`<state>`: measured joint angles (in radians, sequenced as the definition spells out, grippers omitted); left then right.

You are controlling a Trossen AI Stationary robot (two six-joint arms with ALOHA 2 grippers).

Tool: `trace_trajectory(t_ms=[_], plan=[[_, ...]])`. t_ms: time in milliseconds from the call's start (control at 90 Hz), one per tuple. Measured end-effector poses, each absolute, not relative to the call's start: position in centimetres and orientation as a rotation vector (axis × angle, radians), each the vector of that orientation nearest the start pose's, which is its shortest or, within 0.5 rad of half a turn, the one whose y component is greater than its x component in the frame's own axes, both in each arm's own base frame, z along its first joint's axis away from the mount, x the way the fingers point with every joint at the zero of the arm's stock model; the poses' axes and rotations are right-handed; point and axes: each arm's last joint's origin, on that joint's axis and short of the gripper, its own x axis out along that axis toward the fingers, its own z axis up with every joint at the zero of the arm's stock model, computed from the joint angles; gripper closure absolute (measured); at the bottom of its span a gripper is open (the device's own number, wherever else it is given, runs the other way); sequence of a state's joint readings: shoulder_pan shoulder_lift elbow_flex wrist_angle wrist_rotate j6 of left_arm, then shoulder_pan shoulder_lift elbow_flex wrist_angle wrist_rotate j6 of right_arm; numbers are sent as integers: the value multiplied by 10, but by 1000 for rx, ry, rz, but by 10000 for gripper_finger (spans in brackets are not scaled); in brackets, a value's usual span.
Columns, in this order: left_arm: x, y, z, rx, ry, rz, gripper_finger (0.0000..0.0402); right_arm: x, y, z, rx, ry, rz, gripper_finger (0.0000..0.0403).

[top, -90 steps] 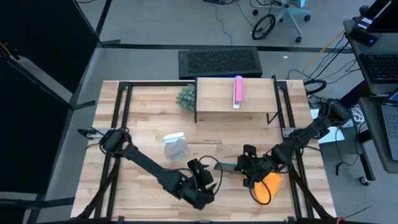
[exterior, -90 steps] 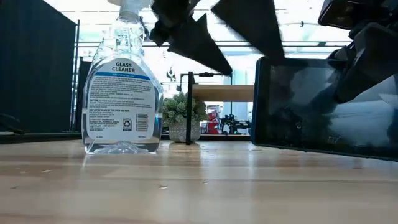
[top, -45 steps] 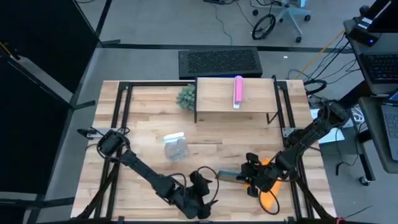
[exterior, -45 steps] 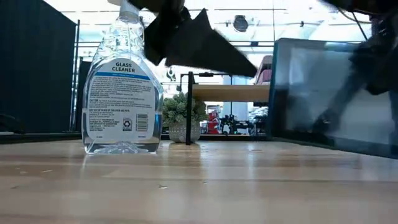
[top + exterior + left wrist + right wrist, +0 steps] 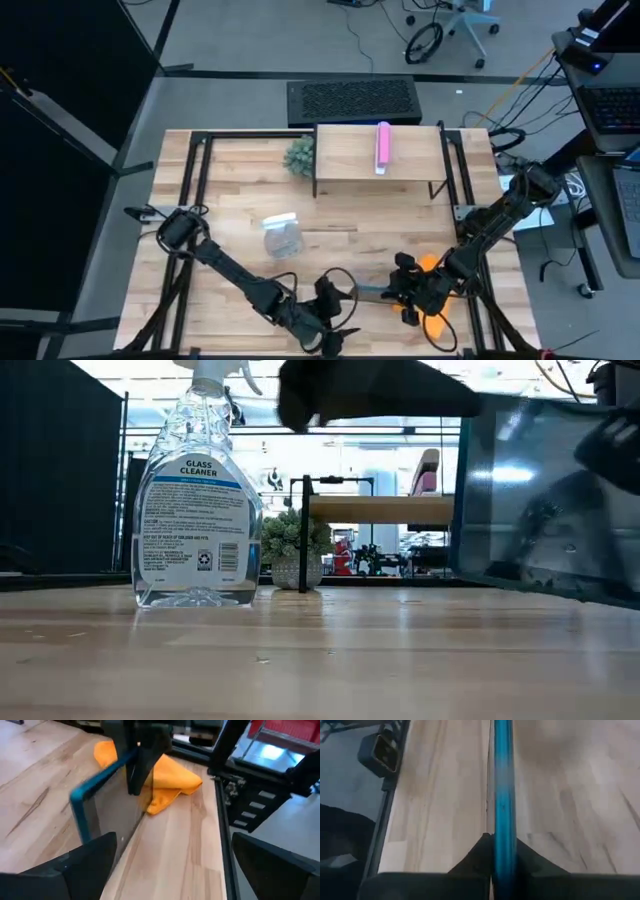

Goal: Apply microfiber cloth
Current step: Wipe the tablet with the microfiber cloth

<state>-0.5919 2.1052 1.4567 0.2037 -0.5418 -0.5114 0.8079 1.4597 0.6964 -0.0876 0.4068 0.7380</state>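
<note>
The microfiber cloth (image 5: 433,322) lay crumpled at the front right corner of the table (image 5: 240,180), close to the rail, just behind the tablet (image 5: 100,802). The right gripper (image 5: 408,297) was clamped on the tablet's teal edge, holding it up on its side; in the right wrist view the 2 fingers pinched that edge between them. The left gripper (image 5: 328,318) hovered low near the front edge, its fingers spread apart with nothing between them, facing the tablet and the cloth. The cloth looked soft, light and limp, likely to sag and drag rather than lift as 1 piece, so a pinch on a raised fold would probably serve better than a flat edge. The spray bottle (image 5: 283,236) stood well apart, mid-table.
</note>
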Motion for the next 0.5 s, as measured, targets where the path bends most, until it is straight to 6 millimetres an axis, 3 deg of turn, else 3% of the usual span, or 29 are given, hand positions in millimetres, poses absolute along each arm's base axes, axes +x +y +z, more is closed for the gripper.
trace_trajectory(t_ms=[100, 367, 500], plan=[[405, -244, 197, -279, 321, 32, 20, 196, 189, 169, 181, 776, 121, 394], [416, -222, 194, -239, 369, 43, 21, 197, 188, 169, 125, 768, 130, 394], [419, -221, 204, -209, 328, 27, 21, 196, 187, 168, 140, 795, 128, 394]])
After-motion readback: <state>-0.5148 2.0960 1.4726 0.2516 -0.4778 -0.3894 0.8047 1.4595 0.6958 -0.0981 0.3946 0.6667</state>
